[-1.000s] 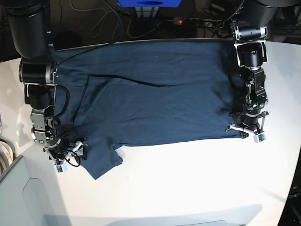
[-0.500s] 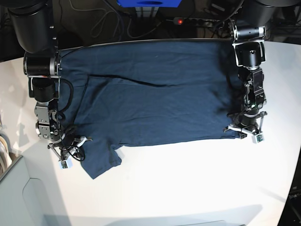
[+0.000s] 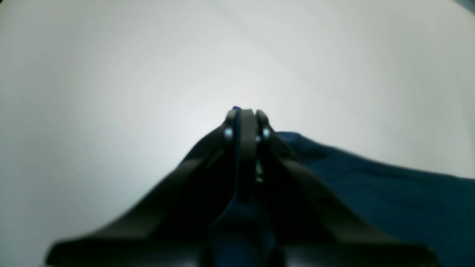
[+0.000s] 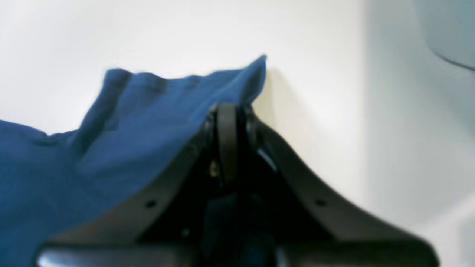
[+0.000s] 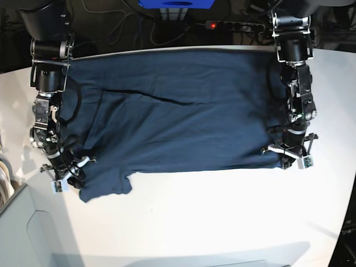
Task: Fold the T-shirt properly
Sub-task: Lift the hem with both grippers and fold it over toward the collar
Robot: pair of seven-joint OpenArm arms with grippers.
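The navy T-shirt lies spread across the white table, its near edge held up toward the camera. My left gripper is shut on the shirt's near right corner; in the left wrist view the jaws pinch a dark fold of the T-shirt. My right gripper is shut on the near left corner by the sleeve; in the right wrist view the jaws clamp a raised blue fold of the T-shirt.
A grey bin edge stands at the near left corner of the table. A power strip and cables lie behind the table's far edge. Bare white tabletop fills the near half.
The right gripper has closed on the near left corner by the sleeve and lifted it a little. The left gripper has held the right corner, shifting only slightly.
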